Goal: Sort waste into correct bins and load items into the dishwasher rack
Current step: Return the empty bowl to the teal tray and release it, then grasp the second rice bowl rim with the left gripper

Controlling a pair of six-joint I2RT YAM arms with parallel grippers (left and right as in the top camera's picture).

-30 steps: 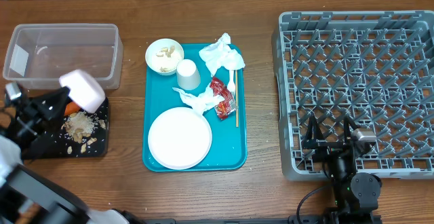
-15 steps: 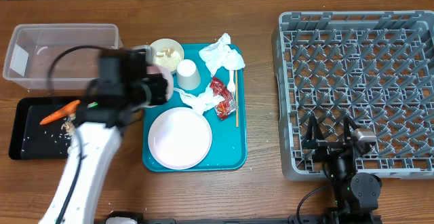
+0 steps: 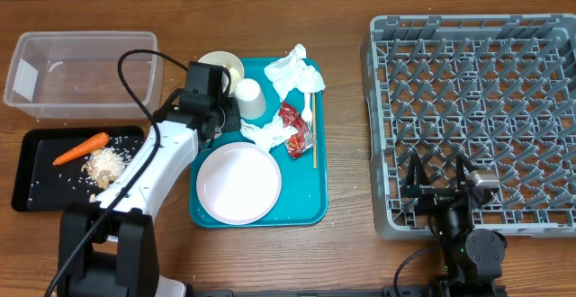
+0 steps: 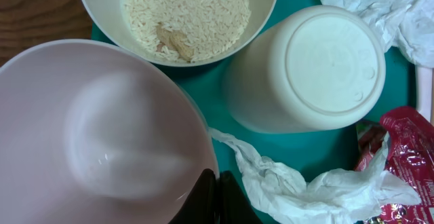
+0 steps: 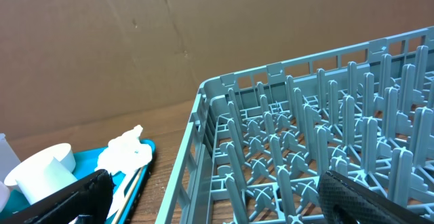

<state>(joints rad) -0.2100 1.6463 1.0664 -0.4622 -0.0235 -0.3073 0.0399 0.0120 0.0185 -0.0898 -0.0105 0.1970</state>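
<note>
Although the grey dishwasher rack (image 3: 472, 108) filling the right of the frame holds nothing yet, and the right gripper (image 3: 436, 178) waits at its lower edge with jaws spread wide and empty, the left arm has swung over the teal tray's (image 3: 317, 193) upper left corner from the black tray (image 3: 36, 189) at far left. The left gripper (image 4: 213, 197) is clamped on an emptied white bowl's (image 4: 102, 136) rim. The carrot (image 3: 81, 148) and crumbs (image 3: 106, 164) now lie binned, so this bowl looks rack-ready.

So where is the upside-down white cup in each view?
Overhead: the cup stands on the teal tray, near its top edge.
Left wrist: upper right, filling much of the picture.
Right wrist: lower left corner.
Shared landmark: the teal tray beneath it.
</note>
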